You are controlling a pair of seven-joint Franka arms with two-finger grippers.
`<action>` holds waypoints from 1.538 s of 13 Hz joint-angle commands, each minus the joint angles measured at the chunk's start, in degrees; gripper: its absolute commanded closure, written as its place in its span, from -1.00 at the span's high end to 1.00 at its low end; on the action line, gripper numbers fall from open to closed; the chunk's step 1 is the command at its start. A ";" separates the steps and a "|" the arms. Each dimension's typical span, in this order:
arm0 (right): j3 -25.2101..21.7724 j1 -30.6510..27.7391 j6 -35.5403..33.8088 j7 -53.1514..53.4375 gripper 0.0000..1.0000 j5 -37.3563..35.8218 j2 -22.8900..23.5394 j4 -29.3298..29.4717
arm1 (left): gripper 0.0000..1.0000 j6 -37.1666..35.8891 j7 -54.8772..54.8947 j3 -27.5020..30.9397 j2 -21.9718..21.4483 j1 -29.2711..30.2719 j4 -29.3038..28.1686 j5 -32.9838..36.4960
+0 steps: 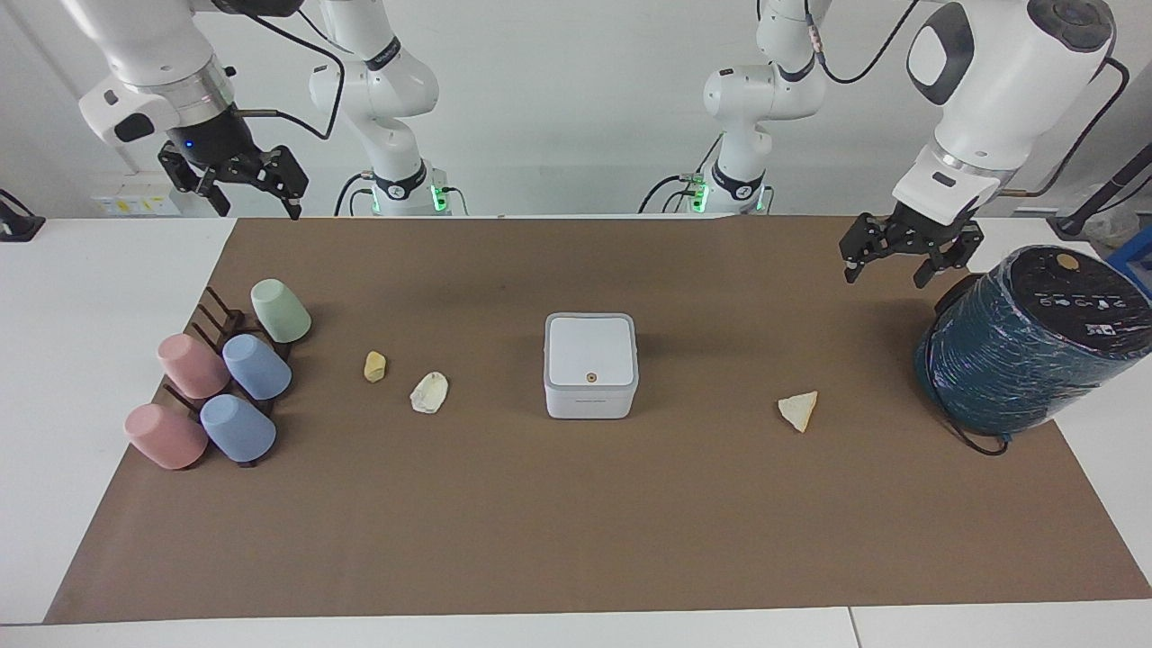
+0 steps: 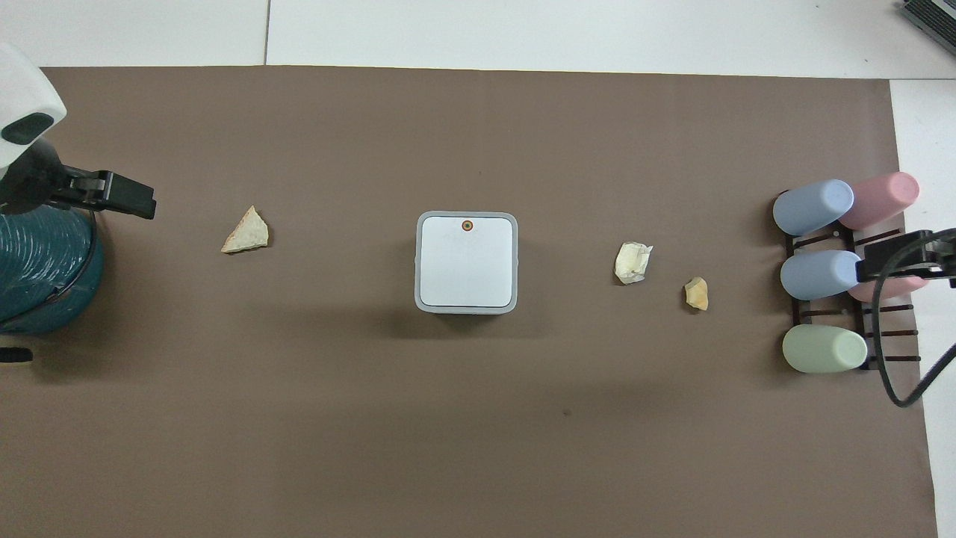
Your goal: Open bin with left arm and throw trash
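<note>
While both arms wait raised at their own ends of the bench (image 1: 558, 540), the bin (image 1: 590, 364) sits in the middle of the brown mat with its lid down, the orange dot on the lid edge farther from the robots. Three scraps of trash lie beside it: a yellowish nugget (image 1: 374, 366) and a cream lump (image 1: 429, 392) toward the right arm's end, a pale wedge (image 1: 799, 410) toward the left arm's end. Fingers released, the left gripper (image 1: 886, 262) hangs over the mat just beside the teal cylinder (image 1: 1026, 342). Near the cups (image 1: 225, 382) on their rack, the right gripper (image 1: 255, 200) also hangs with fingers released.
</note>
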 commanded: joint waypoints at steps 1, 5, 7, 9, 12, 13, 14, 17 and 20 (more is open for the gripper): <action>0.23 -0.53 1.18 -1.03 1.00 0.15 -1.36 -1.85 | 1.00 0.11 0.37 -0.10 -1.53 -0.40 -1.52 -0.72; 0.23 -0.53 1.18 -0.68 1.00 0.24 -2.40 -3.69 | 1.00 0.29 0.55 -0.37 -1.44 -0.49 -1.61 -0.63; 0.23 -0.53 1.44 -0.77 1.00 0.24 -2.85 -4.93 | 1.00 0.38 0.99 -0.37 -1.44 -0.49 -1.70 -0.63; 0.23 -0.44 3.36 -0.85 1.00 0.24 -3.11 -5.98 | 1.00 0.64 0.64 -0.54 -1.53 -0.75 -2.05 -0.63; 0.32 0.17 12.83 -0.85 1.00 0.50 -5.13 -14.65 | 1.00 2.39 -2.33 -0.45 -2.58 -4.08 -4.59 -0.45; 0.41 0.26 16.35 -0.85 1.00 0.76 -5.40 -17.30 | 1.00 4.58 -6.44 -0.45 -3.46 -6.18 -6.34 -0.45; 0.41 0.87 19.17 -0.85 1.00 1.37 -5.31 -19.06 | 1.00 6.86 -11.53 -0.45 -4.07 -8.81 -8.18 -0.45; 0.41 2.46 25.07 -1.03 1.00 1.64 -4.96 -24.60 | 0.81 9.95 -22.53 -0.63 -4.34 -14.71 -9.17 -0.63; 0.41 4.74 32.52 -0.68 1.00 1.73 -0.66 -27.42 | -0.38 13.72 -31.77 -0.72 -3.20 -17.97 -10.13 -0.89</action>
